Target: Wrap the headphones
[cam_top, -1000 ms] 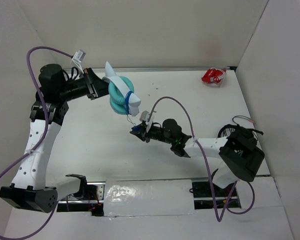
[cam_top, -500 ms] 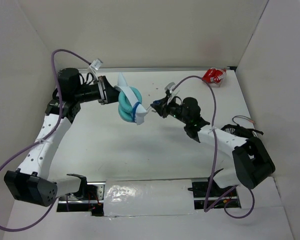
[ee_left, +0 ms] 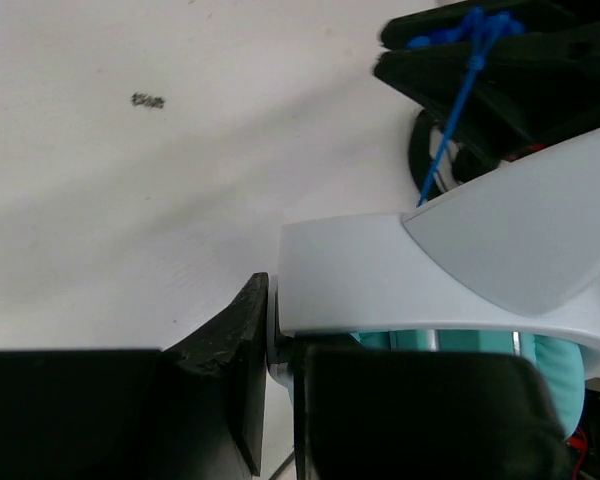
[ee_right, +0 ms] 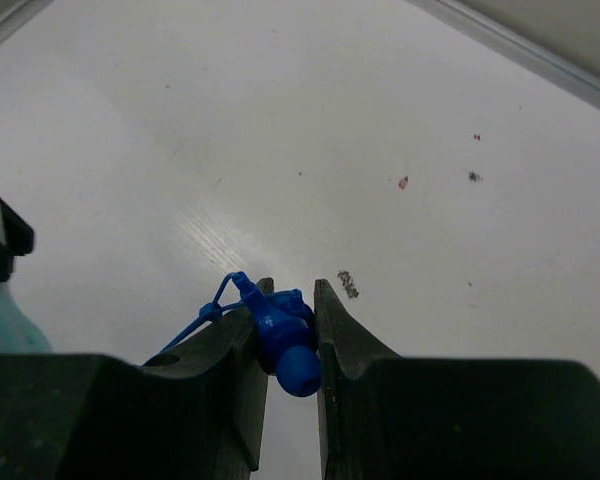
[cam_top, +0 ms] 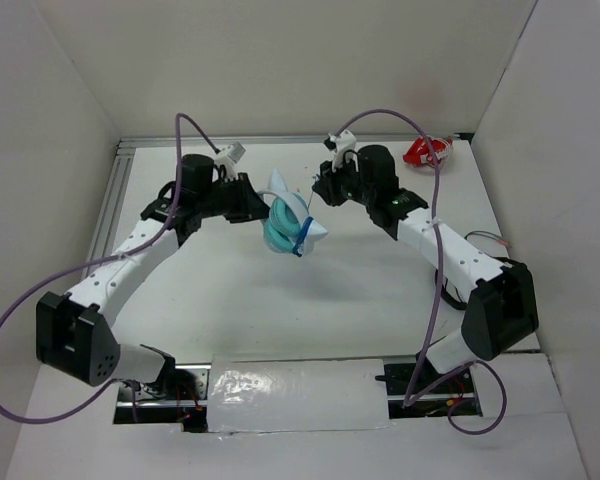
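The teal headphones (cam_top: 283,222) with white headband and cat-ear tips hang above the table's back middle, blue cable wound around them. My left gripper (cam_top: 257,203) is shut on the headphones; in the left wrist view the white headband (ee_left: 420,270) sits between its black fingers (ee_left: 230,370). My right gripper (cam_top: 320,190) is just right of the headphones, shut on the blue plug (ee_right: 288,340). The thin blue cable (cam_top: 306,222) runs taut from the plug to the headphones, and also shows in the left wrist view (ee_left: 450,130).
A small red-and-white object (cam_top: 425,152) lies at the back right corner. White walls enclose the table on the left, back and right. Purple arm cables (cam_top: 380,115) loop over both arms. A strip of white tape (cam_top: 300,385) lies along the near edge.
Both arms have swung toward the back middle. The headphones moved right and turned in the left gripper. The right gripper carried the plug up and back, to the right of the headphones.
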